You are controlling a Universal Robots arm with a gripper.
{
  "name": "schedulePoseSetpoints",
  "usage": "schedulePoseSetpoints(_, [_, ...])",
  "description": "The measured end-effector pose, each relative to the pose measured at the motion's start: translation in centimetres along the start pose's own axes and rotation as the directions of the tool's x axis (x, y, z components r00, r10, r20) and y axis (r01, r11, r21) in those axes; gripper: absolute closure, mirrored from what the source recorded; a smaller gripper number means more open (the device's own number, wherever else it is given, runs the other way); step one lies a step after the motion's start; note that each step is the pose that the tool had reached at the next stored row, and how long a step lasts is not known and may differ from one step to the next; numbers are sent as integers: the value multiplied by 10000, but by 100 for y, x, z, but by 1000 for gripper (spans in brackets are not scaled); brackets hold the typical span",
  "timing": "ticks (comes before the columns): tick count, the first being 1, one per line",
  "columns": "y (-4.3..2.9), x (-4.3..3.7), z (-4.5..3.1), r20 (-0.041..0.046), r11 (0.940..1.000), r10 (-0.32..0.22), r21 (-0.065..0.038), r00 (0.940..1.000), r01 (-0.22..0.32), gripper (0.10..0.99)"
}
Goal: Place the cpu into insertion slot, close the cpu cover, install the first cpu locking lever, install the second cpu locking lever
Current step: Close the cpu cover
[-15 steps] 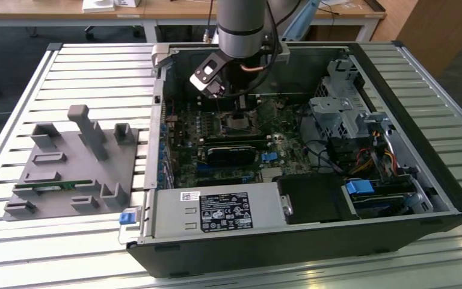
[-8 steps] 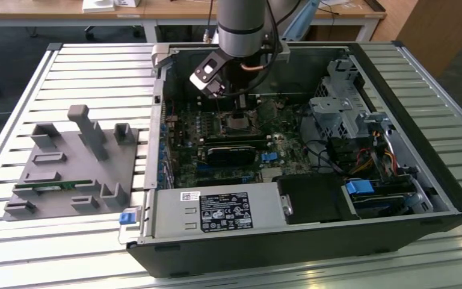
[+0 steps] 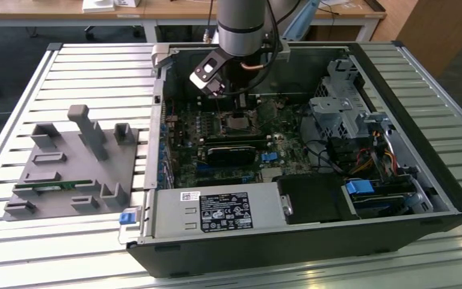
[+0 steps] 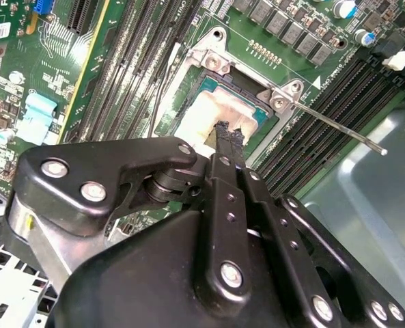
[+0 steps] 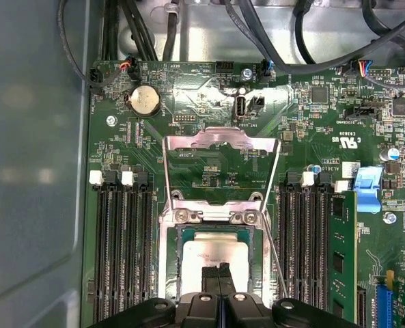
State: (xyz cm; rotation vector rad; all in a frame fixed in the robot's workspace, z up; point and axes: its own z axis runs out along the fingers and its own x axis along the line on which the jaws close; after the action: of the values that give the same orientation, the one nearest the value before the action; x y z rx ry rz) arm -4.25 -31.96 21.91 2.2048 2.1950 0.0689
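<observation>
The cpu [image 5: 212,254] is seen seated in the insertion slot [image 5: 254,247], with the gripper [image 5: 219,270] fingers pressed together, tips right over its silver top. The cpu cover [image 5: 222,138] is laid back open, the lever [image 5: 274,256] unlatched. Judged best: the chip is confirmed flush, then the cover is brought down squarely.

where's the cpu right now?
In the first wrist view the cpu lies in the insertion slot, between the two banks of memory slots, right at the gripper tips; the cpu cover is flipped open.
</observation>
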Motion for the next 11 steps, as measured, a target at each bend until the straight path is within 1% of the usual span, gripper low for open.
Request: schedulePoseSetpoints(11, [1,0,-28,2,10000,1,1,10000,-1,980])
